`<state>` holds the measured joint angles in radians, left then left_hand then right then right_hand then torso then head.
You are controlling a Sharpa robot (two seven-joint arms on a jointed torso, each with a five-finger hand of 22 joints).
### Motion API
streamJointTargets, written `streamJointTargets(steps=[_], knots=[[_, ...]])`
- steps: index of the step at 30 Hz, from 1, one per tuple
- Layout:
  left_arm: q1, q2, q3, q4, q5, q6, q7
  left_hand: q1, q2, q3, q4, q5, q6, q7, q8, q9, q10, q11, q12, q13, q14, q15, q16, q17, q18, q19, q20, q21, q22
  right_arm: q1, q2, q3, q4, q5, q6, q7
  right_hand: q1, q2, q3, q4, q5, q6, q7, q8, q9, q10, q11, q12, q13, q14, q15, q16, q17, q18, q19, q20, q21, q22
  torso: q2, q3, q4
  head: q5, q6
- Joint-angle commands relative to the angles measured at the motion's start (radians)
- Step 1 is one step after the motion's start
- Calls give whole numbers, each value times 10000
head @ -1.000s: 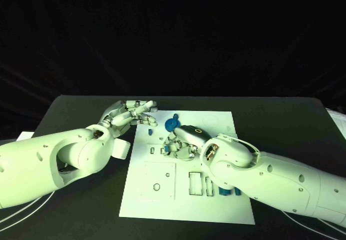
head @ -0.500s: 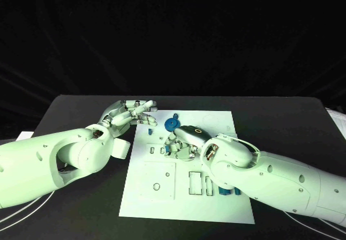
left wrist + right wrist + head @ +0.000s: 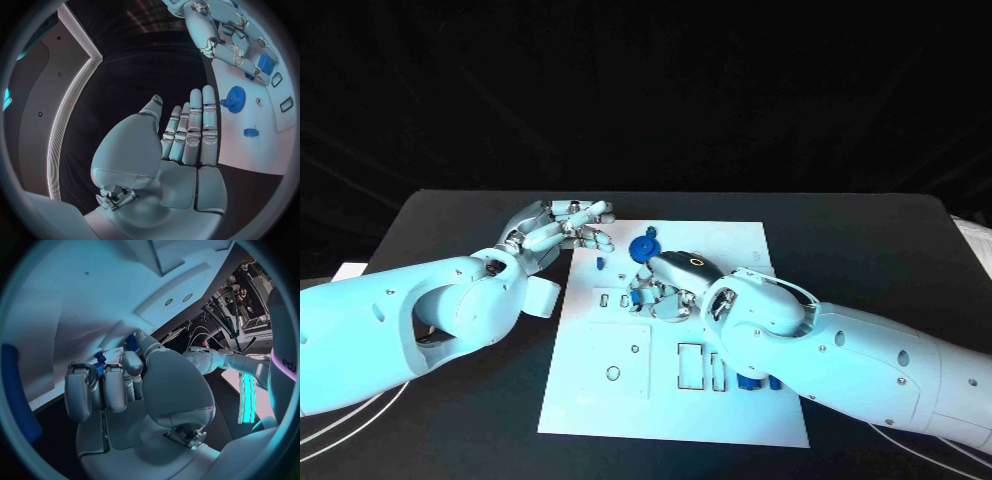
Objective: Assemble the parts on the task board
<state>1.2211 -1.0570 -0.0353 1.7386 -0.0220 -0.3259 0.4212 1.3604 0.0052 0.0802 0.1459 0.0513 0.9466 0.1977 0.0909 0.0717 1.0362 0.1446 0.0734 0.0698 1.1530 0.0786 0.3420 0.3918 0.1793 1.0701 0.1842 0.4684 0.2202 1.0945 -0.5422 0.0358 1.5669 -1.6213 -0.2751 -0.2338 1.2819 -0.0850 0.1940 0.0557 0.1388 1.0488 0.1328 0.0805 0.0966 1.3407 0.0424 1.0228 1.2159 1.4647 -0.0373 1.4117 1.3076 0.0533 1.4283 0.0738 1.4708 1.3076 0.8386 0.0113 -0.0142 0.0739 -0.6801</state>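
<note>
Between the curled fingers [image 3: 111,385] of the right hand [image 3: 668,285] a small blue part [image 3: 99,369] is pinched, low over the middle of the white task board [image 3: 733,400]; its long axis cannot be told. Just beyond that hand a round blue gear [image 3: 645,247] lies flat on the board, with a small blue block [image 3: 250,132] beside it. More blue parts [image 3: 759,383] stand near the board's near right edge. Off the board's far left corner, above the black tabletop [image 3: 877,240], the left hand [image 3: 560,228] hovers, fingers released, holding nothing.
</note>
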Motion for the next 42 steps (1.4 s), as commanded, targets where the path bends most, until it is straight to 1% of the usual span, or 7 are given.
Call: streamJointTargets(steps=[1, 28, 31, 34, 38, 40, 42], knots=[[3, 14, 5, 2, 10, 239, 87, -8, 79, -25, -57, -19, 49, 10, -62, -15, 55, 22, -64, -4, -58, 25, 44, 10, 9, -67, -24, 61, 10, -59, -24, -51, -60, -93, 39, -266, -92, -51, -136, 58, -112, -132, 3, -55, -23, -151, 36, -185, -106, 591, 99, -91, 481, -22, 28, 71, -31, 355, -2, 2, -5, -7, -3], [3, -25, 3, -203, -883, -43, -699, 41, -67, -141, -283, -15, 252, -93, -73, 12, 506, -108, 80, 66, 94, -66, 81, 214, 25, -252, -49, 64, 17, 99, -889, 153, 903, 1966, -980, 3136, -611, -291, -1336, 690, -238, -588, 107, -114, -51, -464, 154, -522, -367, 544, 195, -273, 357, -27, 52, 160, -67, 360, -59, 16, -43, 11, 58], [2, -22, 3, -392, -1498, -196, -1276, 105, -6, -87, -383, -6, 855, -368, 147, 125, 1564, -496, 478, 263, 1906, -563, 1365, 1061, 68, 975, -523, 1049, 506, 290, -1236, 239, 1167, 2611, -847, 3590, -502, -210, -1471, 724, -249, -591, 106, -91, -39, -484, 153, -513, -369, 544, 198, -285, 357, -26, 52, 168, -75, 355, -150, 38, -91, 57, 63], [3, -27, 3, -578, -2122, -34, -2176, 94, 53, 61, -370, 23, 1457, -711, 380, 278, 2825, -920, 1093, 635, 3554, -1029, 6999, 6411, -307, 2600, -965, 3946, 3570, 526, -1693, 290, 1356, 3509, -521, 3847, -288, -75, -1546, 703, -209, -591, 102, -71, -25, -523, 147, -548, -403, 529, 194, -353, 295, -13, 24, 168, -108, 300, -248, 52, -115, 84, 39], [19, -86, 6, -750, -3445, 825, -3972, -430, 239, 102, -66, 99, 1956, -1185, 704, 668, 3901, -1314, 3201, 2456, 4178, -1391, 12288, 11790, -970, 3740, -1324, 7651, 8224, 848, -2354, 328, 1459, 5255, -54, 3999, 4, 166, -1574, 653, -147, -542, 82, -29, 4, -589, 124, -671, -503, 464, 176, -599, 39, 31, -88, 155, -218, 97, -428, 61, -138, 158, -7], [86, -97, 8, -806, -4274, 1561, -5051, -829, -21, -111, 97, 18, 1751, -1354, 903, 1079, 3735, -1505, 7302, 6650, 4178, -1462, 12288, 11790, -1122, 3837, -1384, 8595, 9426, 1011, -2734, 341, 1471, 6314, 88, 4074, 135, 266, -1577, 617, -59, -536, 78, -22, 12, -610, 116, -718, -543, 448, 166, -676, -33, 45, -123, 147, -259, 28, -554, 67, -166, 201, -33], [248, -37, 8, -869, -5363, 2266, -6230, -1201, 133, -229, 387, -46, 1872, -1232, 1278, 1475, 3589, -1447, 9133, 8573, 4178, -1376, 12288, 11790, -1146, 3788, -1400, 8863, 9802, 1138, -3105, 351, 1475, 7243, 142, 4145, 199, 335, -1597, 607, 11, -540, 79, -21, 17, -681, 114, -860, -644, 409, 163, -828, -191, 79, -213, 140, -346, -134, -645, 66, -188, 243, -80]])
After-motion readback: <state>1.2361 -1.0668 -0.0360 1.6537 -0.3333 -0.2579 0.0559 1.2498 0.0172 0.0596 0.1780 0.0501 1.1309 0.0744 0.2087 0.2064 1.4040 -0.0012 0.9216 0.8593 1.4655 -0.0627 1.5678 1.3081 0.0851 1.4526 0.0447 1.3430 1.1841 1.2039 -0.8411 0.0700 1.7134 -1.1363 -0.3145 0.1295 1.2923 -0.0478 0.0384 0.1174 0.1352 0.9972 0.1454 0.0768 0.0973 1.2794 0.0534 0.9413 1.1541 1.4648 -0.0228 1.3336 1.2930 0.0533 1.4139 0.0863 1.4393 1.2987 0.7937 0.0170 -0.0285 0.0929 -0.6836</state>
